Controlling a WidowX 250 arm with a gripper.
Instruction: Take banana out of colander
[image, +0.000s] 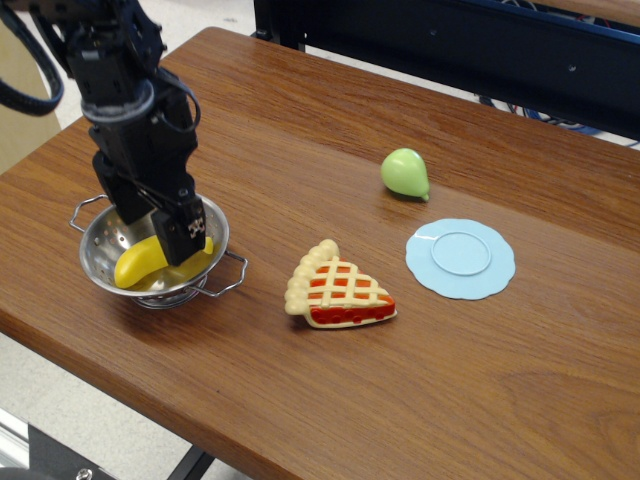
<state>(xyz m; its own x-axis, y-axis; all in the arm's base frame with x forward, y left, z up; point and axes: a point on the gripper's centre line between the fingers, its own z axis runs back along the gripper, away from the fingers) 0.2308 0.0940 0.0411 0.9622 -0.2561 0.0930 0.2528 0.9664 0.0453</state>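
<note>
The yellow banana (136, 264) lies inside the steel colander (101, 281) at the table's front left. My black gripper (165, 240) reaches down into the colander from above. Its fingers (186, 232) stand apart on either side of the banana's right half. The jaws look open, and the banana still rests in the bowl. The arm hides the far part of the colander and part of the banana's right half.
A lattice pie slice (338, 291) lies to the right of the colander. A green pear (404, 172) and a flat light-blue plate (460, 258) are further right. The table's front edge runs close below the colander. A dark frame (450, 40) stands behind the table.
</note>
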